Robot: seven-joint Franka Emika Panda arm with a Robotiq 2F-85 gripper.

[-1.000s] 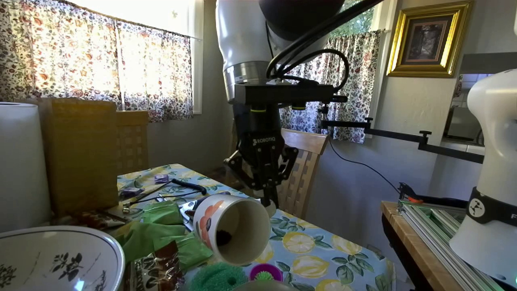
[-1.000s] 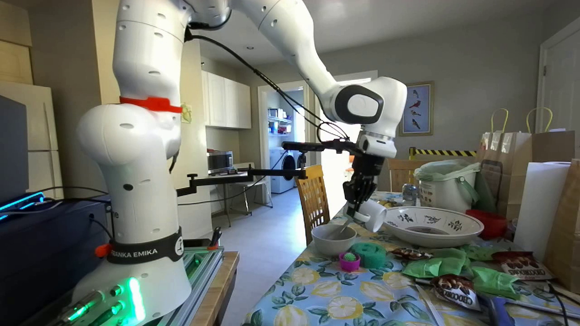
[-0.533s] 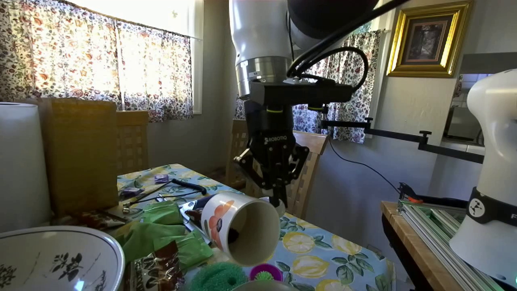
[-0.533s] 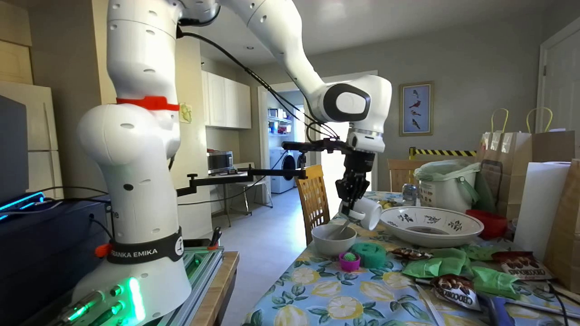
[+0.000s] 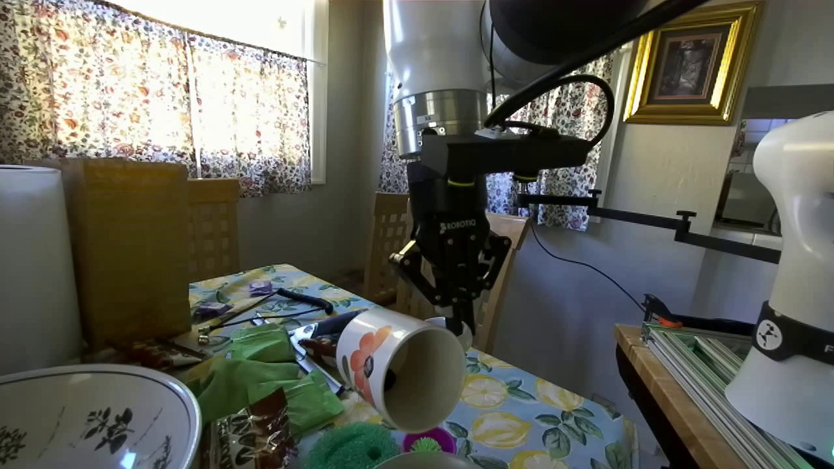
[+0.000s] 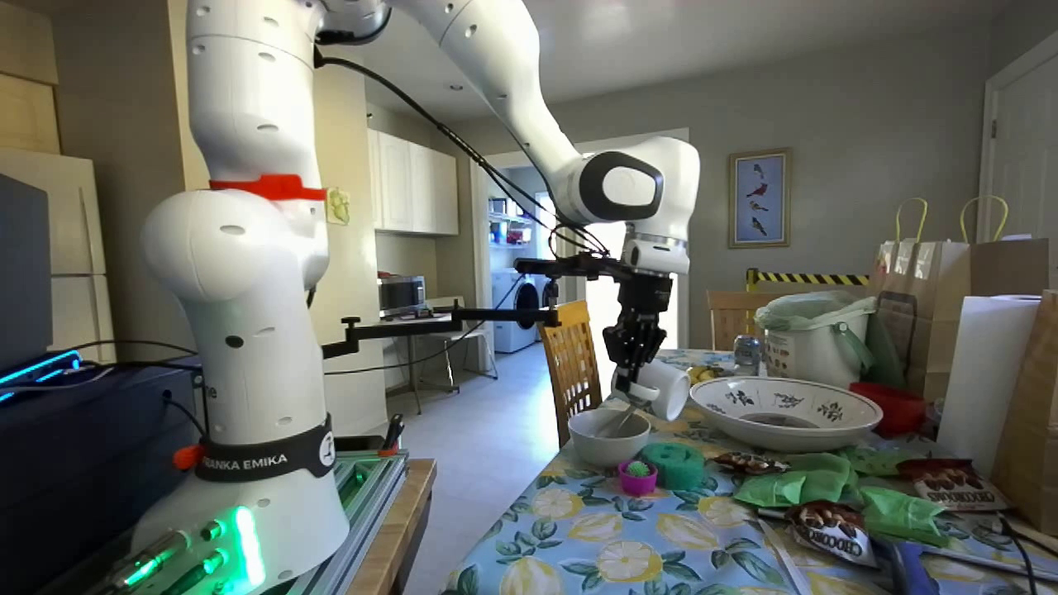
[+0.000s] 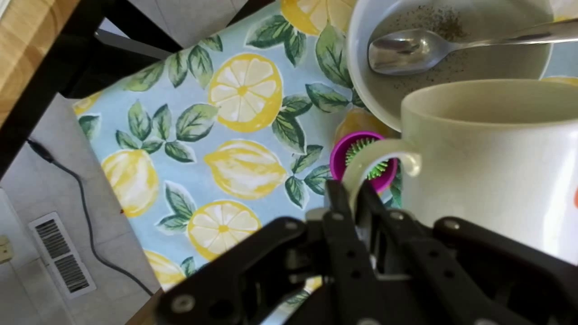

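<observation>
My gripper [image 5: 461,322] is shut on the handle of a white mug [image 5: 365,358] with an orange flower. The mug is tilted nearly on its side above the table, its open mouth facing the camera in an exterior view, with a dark patch inside. In another exterior view the mug [image 6: 668,390] hangs just beyond a white bowl [image 6: 607,450]. In the wrist view the fingertips [image 7: 352,192] pinch the mug's handle [image 7: 381,146]. The mug [image 7: 487,180] covers part of the bowl [image 7: 375,90], which holds a metal spoon [image 7: 402,52] and dark specks.
A purple cup [image 6: 637,483] with a green spiky piece and a green foam roll [image 6: 674,465] stand beside the bowl. A large patterned bowl [image 6: 785,413], snack wrappers [image 6: 831,529], green bags [image 6: 798,483] and a lidded bucket [image 6: 814,347] are on the table. A wooden chair [image 6: 570,359] stands alongside.
My gripper and the mug have moved right in an exterior view and left, nearer the white bowl, where the bowl shows whole. The wrist has become more upright; the grip on the handle is unchanged.
</observation>
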